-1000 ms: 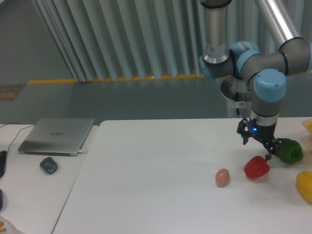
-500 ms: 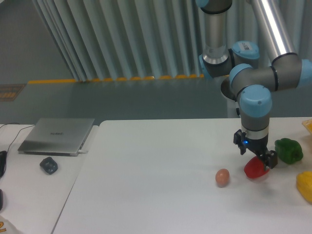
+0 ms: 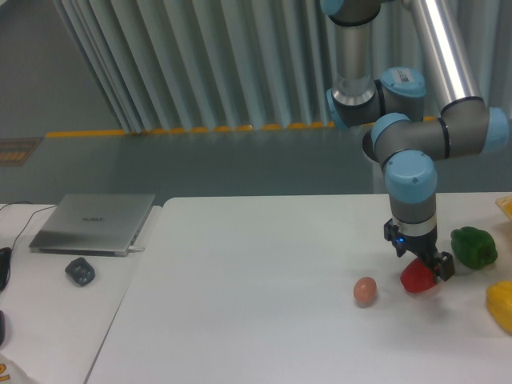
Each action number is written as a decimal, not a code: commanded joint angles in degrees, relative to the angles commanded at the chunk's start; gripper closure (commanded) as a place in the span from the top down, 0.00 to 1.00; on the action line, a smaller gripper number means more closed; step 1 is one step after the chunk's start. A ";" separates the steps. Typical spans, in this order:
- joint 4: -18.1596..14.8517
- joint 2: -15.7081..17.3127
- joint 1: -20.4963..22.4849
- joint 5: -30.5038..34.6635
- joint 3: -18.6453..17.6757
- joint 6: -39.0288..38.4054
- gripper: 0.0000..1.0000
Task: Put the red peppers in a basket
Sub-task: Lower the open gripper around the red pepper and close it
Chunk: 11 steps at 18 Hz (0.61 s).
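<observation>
Right now the gripper (image 3: 425, 266) is low over the red pepper (image 3: 415, 278), which sits on the white table (image 3: 256, 264) toward its right side, between the brown egg (image 3: 365, 290) on its left and the green pepper (image 3: 473, 246) up and to its right. The fingers straddle the top of the red pepper or press against it — from this one fixed view it cannot be told whether they are apart or already closed on the fruit, since the wrist hides most of the contact.

The step in hand looks like the grasp itself. To do it well, the arm would want the fingers centred across the widest part of the pepper, low enough to get past the curved shoulder; a glossy, rounded skin is likely to squirt out of a shallow or off-centre pinch. Closing gently and firmly — not fast — should keep the pepper from rolling toward the egg. The green pepper is near but apart, so the outer finger has room, though not much.

No basket shows in this view, so the carry will have to head out of frame. A straight lift before any sideways travel would keep clear of the yellow pepper (image 3: 502, 305) at the right edge.
</observation>
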 joint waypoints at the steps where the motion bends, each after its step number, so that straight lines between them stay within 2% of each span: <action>1: 0.09 -0.18 -0.44 0.35 0.09 -0.09 1.00; 7: 0.09 -1.15 -1.23 2.11 0.00 -0.36 1.00; 9: 0.09 -1.24 -1.32 2.37 0.00 -0.35 0.90; 11: 0.09 -1.24 -1.32 2.37 0.00 -0.35 0.73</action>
